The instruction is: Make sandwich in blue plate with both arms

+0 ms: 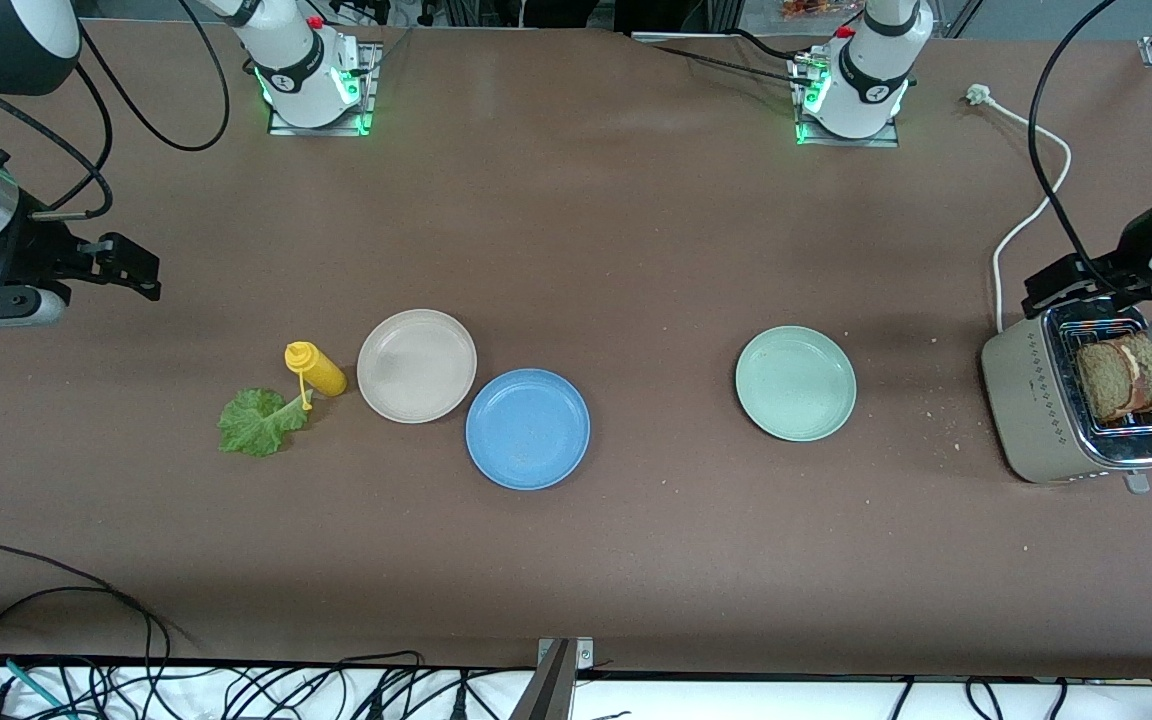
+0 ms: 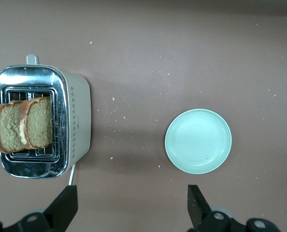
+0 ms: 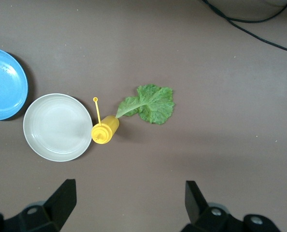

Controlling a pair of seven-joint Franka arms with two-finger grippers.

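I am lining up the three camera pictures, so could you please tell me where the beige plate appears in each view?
Front view: the beige plate lies between the yellow bottle and the blue plate, close to the blue plate's rim.
Left wrist view: not in it; only the green plate and toaster show.
Right wrist view: the beige plate lies against the yellow bottle.
Shared landmark: the blue plate, in the front and right wrist views.

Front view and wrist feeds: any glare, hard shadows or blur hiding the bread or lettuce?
Front view: even light, soft shadows only; the bread slices in the toaster and the lettuce leaf read clearly. Left wrist view: sharp, with bright reflections on the toaster's metal top but the bread unhidden. Right wrist view: sharp, lettuce unshadowed.
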